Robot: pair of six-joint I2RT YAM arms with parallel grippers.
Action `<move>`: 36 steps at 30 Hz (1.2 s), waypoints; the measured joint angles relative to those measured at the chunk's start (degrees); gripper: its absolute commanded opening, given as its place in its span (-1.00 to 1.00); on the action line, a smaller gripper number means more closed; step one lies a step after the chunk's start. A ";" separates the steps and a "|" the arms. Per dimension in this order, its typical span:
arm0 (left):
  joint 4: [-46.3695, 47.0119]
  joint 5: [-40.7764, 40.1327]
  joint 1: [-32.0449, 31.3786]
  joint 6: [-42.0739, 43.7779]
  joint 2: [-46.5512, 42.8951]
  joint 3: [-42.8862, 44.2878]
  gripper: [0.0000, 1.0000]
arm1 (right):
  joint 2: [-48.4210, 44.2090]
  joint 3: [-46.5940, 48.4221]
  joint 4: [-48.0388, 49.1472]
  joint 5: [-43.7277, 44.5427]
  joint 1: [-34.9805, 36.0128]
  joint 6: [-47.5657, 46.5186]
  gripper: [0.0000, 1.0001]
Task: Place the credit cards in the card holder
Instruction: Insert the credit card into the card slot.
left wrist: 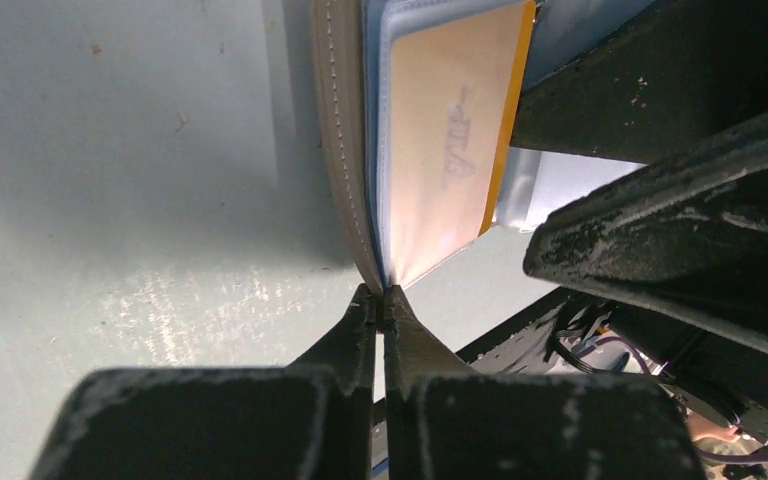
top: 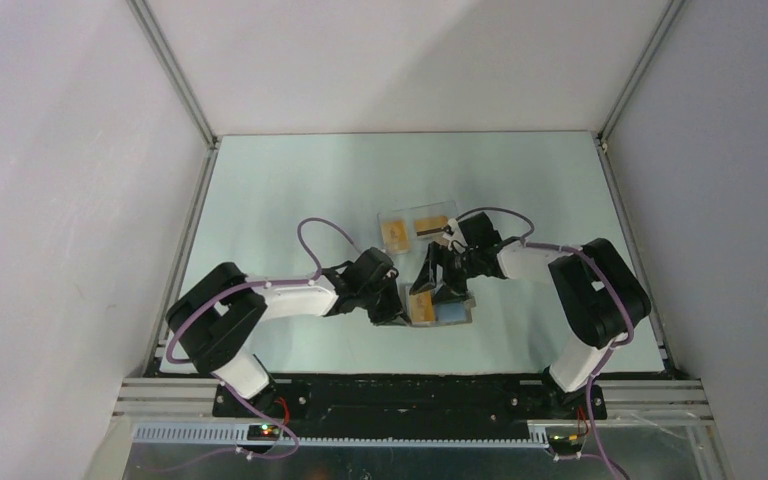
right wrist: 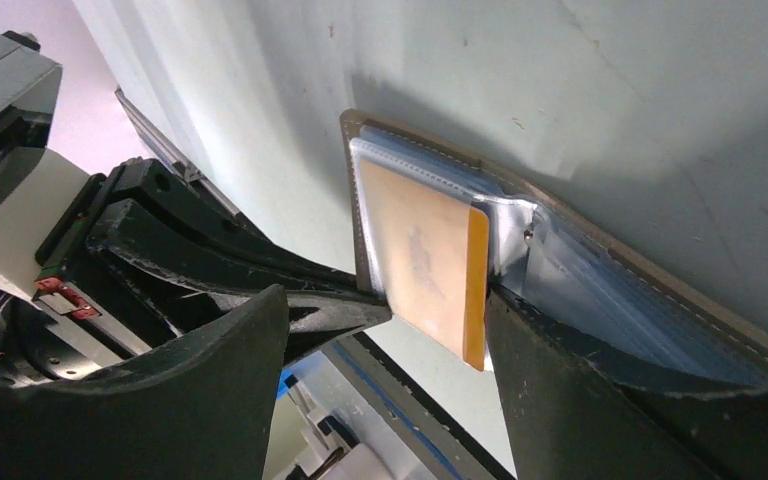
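Left tool [left wrist: 381, 295] is pressed fully shut, its two rough black fingers pinching the lower edge of the card holder [left wrist: 340, 150] where the stitched grey-taupe cover and the clear sleeves come together. The holder lies open near the front middle of the pale green tabletop [top: 290, 190], one flap lifted off the surface by that grip. Its outer cover looks like soft matte leather with a line of light stitching along the rim. Inside it are glossy, crinkled transparent pockets.

An orange-gold credit card [right wrist: 420, 250] sits partway in one of these pockets. Most of its face is dulled behind the plastic film, and a bright bare strip along one long edge sticks out. A faint mark shows on its face through the sleeve.

The right tool [right wrist: 435, 305] stands wide open astride that card. One finger is just beside the exposed orange edge and the other is well apart on the far side, and it grips nothing.

Farther back on the tabletop is a flat clear plastic box [top: 418, 228] with two more cards [top: 395, 233] in it, one crossed by a dark stripe.
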 measured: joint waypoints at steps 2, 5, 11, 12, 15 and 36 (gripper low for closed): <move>-0.22 0.07 0.00 0.15 0.11 0.00 -0.84 | 0.00 0.00 0.83 0.00 0.68 0.76 0.49; -1.09 0.26 -0.02 0.57 0.13 0.00 -0.51 | 0.00 0.00 2.12 0.02 1.29 2.12 0.49; -1.20 0.66 -0.17 0.92 -0.42 -0.26 -0.12 | 0.13 -0.02 5.18 -1.36 1.99 3.85 0.48; -1.01 0.63 -0.15 0.87 -1.01 -0.61 -0.05 | 0.24 -0.02 5.53 -1.66 2.03 4.02 0.48; -0.13 0.63 0.31 0.48 -3.54 -2.36 0.09 | 0.37 -0.02 5.86 -2.21 2.19 4.37 0.50; -7.43 -2.51 5.88 4.96 -9.29 -3.32 0.34 | -2.10 4.90 -10.10 2.62 2.38 -5.70 0.52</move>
